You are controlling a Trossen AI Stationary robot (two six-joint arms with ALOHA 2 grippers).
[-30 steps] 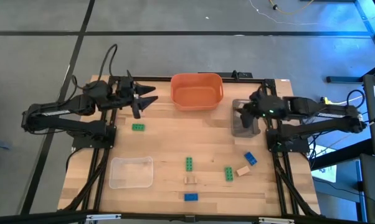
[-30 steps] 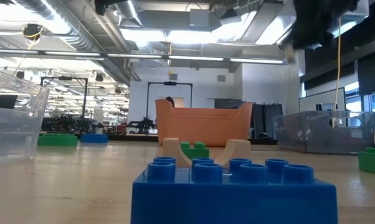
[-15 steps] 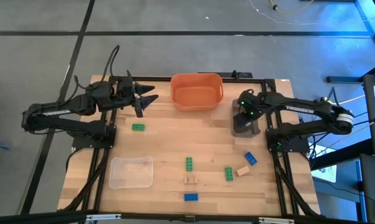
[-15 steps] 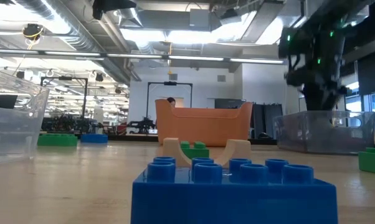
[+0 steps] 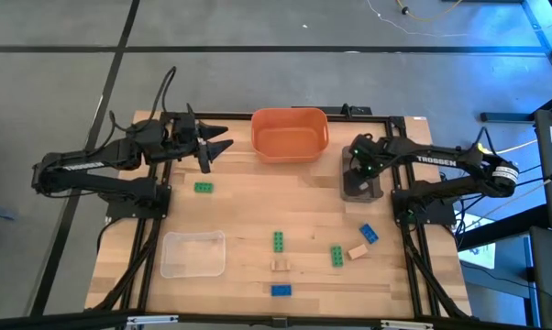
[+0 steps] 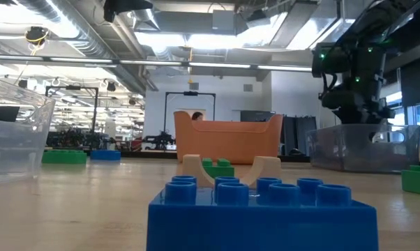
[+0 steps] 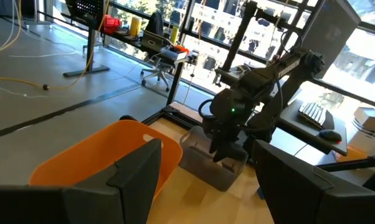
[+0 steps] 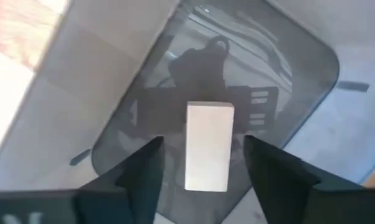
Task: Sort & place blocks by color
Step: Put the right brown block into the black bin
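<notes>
Hanging lower over grey tray (image 5: 359, 186), right tool (image 5: 357, 168)

Light wooden tabletop (image 5: 258, 206) carries three containers. Orange plastic bowl (image 5: 290, 134) sits at the far edge, centre. Grey translucent tray (image 5: 359, 188) just beside it on the right. Clear plastic tray (image 5: 193, 253) near the front left, well apart from both. Grey floor (image 5: 258, 27) beyond.

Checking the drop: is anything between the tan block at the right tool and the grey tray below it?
Nothing visible. The tan block sits between the open right tool fingers, directly above the grey tray floor, which looks bare.
</notes>
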